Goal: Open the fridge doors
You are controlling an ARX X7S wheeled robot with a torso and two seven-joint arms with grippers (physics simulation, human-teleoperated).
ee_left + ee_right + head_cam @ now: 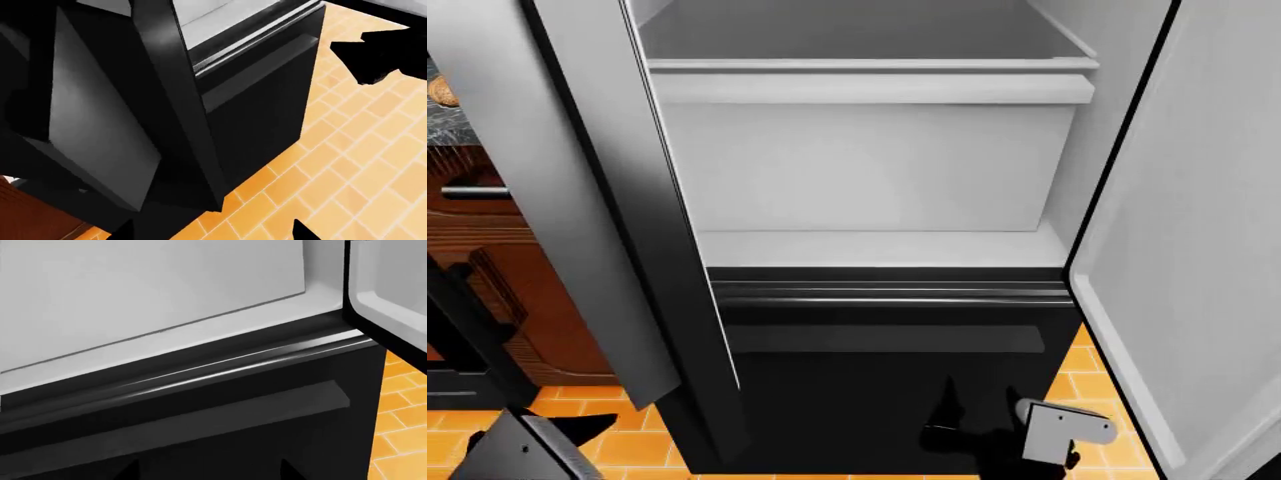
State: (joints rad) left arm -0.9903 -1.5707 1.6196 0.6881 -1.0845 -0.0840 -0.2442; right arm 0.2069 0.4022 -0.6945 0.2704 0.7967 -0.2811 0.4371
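Both fridge doors stand swung open. In the head view the left door (601, 200) angles outward and the right door (1208, 250) shows its white inner face, with the white compartment (868, 160) between them. My left gripper (534, 432) hangs low by the left door's bottom corner (173, 100). It is open, with only floor tiles between its fingertips (303, 232). My right gripper (981, 415) is open in front of the black drawer front (200, 415), below the right door (390, 290), and holds nothing. The doors' handles are out of view.
A wide black drawer (881, 350) with a horizontal handle sits under the compartment. Brown wooden cabinets (507, 290) stand to the left, behind the left door. Orange tiled floor (360, 165) lies around the fridge base.
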